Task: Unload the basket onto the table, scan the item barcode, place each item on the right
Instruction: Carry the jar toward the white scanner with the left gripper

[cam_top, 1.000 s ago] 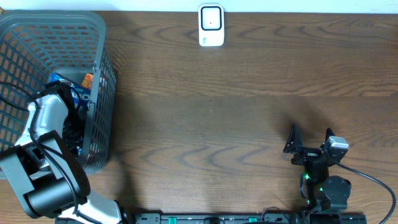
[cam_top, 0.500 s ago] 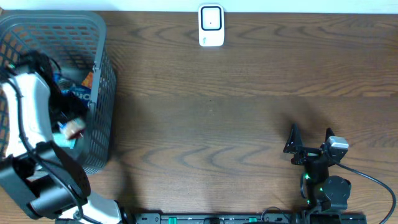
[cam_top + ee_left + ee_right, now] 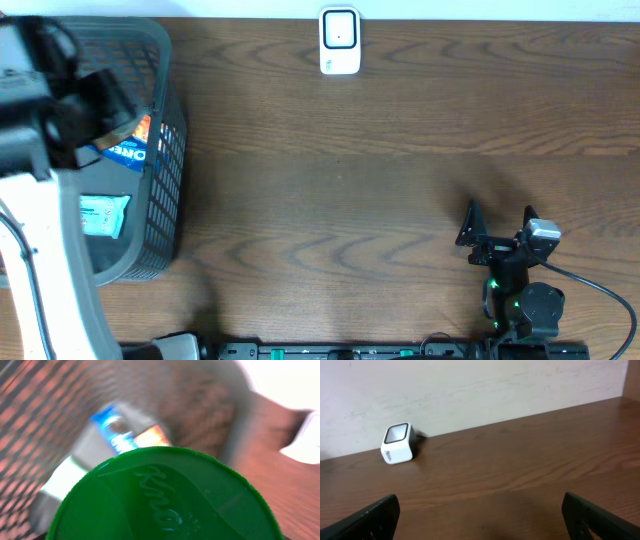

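A round green lid [image 3: 165,497] with raised script fills the lower left wrist view, pressed close to the camera. It tops the item that my left gripper [image 3: 100,100] is shut on. The fingers themselves are hidden behind the lid. Overhead, the left arm is raised high over the grey basket [image 3: 165,60], blurred, and it covers the item. The white barcode scanner [image 3: 339,41] stands at the table's far edge, and the right wrist view shows the scanner [image 3: 398,443] too. My right gripper [image 3: 497,222] rests open near the front right, nothing between its fingers.
Inside the basket lie a blue snack pack [image 3: 125,152] and a pale blue packet [image 3: 103,215]. Brown wooden table [image 3: 350,180] stretches between the basket and the right arm. A pale wall [image 3: 470,385] rises behind the scanner.
My left arm has risen out of the basket toward the camera with the green-lidded item, uncovering the pale blue packet on the basket floor. The right arm has not moved.
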